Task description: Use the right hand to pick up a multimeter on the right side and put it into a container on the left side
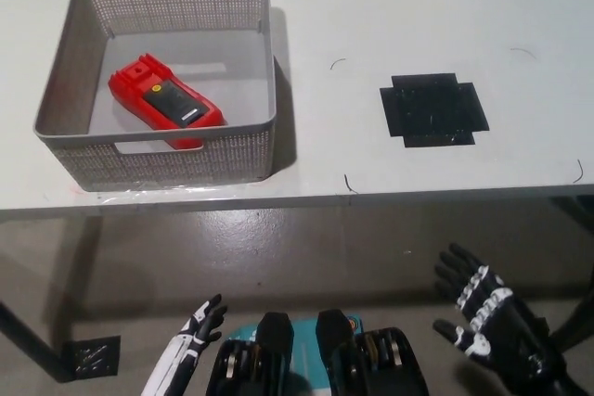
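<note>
We see the red multimeter [164,103] lying flat inside the grey mesh container [158,156] on the table's [371,6] left side. Right hand [484,311] hangs below the table edge, fingers spread, holding nothing. Left hand [190,345] rests low at bottom left, also empty, fingers loosely apart.

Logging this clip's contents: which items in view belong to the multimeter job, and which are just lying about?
Job items:
red multimeter, lying inside the grey basket
right hand, open, below the table edge

Just there:
black tape patch on the table
left hand, resting low
</note>
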Controlling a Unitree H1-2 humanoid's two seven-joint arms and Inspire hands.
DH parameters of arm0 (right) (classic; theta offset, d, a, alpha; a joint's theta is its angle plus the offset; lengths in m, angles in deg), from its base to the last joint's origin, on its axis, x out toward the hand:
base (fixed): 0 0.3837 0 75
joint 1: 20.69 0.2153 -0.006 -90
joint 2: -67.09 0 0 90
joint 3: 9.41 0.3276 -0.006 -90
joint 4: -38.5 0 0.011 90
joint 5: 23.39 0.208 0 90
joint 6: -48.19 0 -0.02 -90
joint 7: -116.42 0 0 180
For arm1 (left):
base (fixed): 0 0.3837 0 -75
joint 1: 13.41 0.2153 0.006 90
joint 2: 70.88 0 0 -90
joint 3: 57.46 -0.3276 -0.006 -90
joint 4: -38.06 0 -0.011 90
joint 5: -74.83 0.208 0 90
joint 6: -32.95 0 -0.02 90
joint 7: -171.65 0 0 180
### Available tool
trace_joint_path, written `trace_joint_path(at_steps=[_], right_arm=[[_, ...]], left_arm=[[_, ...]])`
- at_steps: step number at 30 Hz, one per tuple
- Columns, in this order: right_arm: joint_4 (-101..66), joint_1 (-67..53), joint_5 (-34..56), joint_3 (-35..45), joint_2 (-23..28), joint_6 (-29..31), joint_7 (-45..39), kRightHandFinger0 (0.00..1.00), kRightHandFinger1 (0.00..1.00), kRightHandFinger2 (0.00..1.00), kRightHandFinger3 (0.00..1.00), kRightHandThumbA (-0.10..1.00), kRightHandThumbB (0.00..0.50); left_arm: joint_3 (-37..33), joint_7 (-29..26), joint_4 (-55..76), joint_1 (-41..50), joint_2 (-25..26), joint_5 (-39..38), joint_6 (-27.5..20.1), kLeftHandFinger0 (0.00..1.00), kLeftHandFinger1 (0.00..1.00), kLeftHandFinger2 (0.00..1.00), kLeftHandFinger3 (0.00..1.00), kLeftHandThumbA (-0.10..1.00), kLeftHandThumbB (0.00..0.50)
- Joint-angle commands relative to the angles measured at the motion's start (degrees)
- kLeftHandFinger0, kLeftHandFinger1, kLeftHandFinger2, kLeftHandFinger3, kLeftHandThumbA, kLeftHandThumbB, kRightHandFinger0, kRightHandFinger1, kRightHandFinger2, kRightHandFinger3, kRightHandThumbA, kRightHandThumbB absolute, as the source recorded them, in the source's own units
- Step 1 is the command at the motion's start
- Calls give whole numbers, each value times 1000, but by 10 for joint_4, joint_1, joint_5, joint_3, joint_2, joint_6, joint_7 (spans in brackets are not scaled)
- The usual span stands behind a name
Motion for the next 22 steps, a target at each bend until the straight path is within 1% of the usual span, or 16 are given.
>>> trace_joint_path(at_steps=[1, 2, 3, 5, 7, 8, 9, 11, 12, 13, 16, 17, 20, 22], right_arm=[[34, 9, -1, -10, 11, 49, -25, 1000, 1000, 1000, 1000, 1000, 286], [39, 13, -7, -11, 13, 51, -22, 1000, 1000, 1000, 1000, 1000, 287], [43, 18, -21, -15, 21, 54, -19, 1000, 1000, 1000, 1000, 1000, 265], [44, 22, -29, -18, 30, 50, -16, 1000, 1000, 1000, 1000, 998, 239], [45, 25, -32, -21, 34, 48, -14, 1000, 1000, 1000, 1000, 978, 214], [45, 23, -35, -23, 37, 45, -13, 1000, 1000, 1000, 1000, 972, 203], [50, 20, -38, -26, 38, 48, -15, 1000, 1000, 1000, 1000, 972, 207], [56, 14, -42, -32, 41, 50, -15, 1000, 1000, 1000, 1000, 977, 211], [57, 10, -44, -34, 41, 52, -14, 1000, 1000, 1000, 1000, 978, 207], [58, 4, -46, -35, 41, 54, -13, 1000, 1000, 1000, 1000, 976, 206], [64, -6, -55, -40, 47, 57, -11, 1000, 1000, 1000, 1000, 1000, 209], [59, -12, -64, -44, 52, 51, -5, 1000, 1000, 1000, 1000, 1000, 227], [57, -14, -79, -49, 58, 54, -1, 1000, 1000, 1000, 1000, 1000, 236], [57, -14, -84, -51, 58, 54, 1, 1000, 1000, 1000, 1000, 1000, 241]], left_arm=[[14, -20, 10, 3, -10, -6, -33, 1000, 1000, 1000, 1000, 1000, 442], [15, -22, 12, 4, -11, -5, -34, 1000, 1000, 1000, 1000, 1000, 441], [18, -24, 16, 5, -13, -5, -39, 1000, 1000, 1000, 1000, 1000, 426], [24, -30, 15, 5, -18, -4, -50, 1000, 1000, 1000, 1000, 1000, 419], [28, -32, 21, 8, -21, -3, -48, 1000, 1000, 1000, 1000, 1000, 433], [31, -33, 25, 12, -22, -3, -47, 1000, 1000, 1000, 1000, 1000, 433], [35, -35, 27, 16, -21, -2, -47, 1000, 1000, 1000, 1000, 1000, 412], [40, -33, 31, 21, -19, -3, -48, 1000, 1000, 1000, 1000, 1000, 403], [41, -35, 29, 23, -19, -2, -49, 1000, 1000, 1000, 1000, 1000, 410], [43, -36, 28, 27, -18, -2, -52, 1000, 1000, 1000, 1000, 1000, 399], [45, -37, 24, 33, -16, -1, -59, 1000, 1000, 1000, 1000, 1000, 403], [46, -38, 21, 35, -17, -1, -57, 1000, 1000, 1000, 1000, 1000, 409], [47, -38, 24, 41, -18, -1, -57, 1000, 1000, 1000, 1000, 1000, 402], [47, -38, 28, 45, -19, 0, -54, 1000, 1000, 1000, 1000, 1000, 407]])
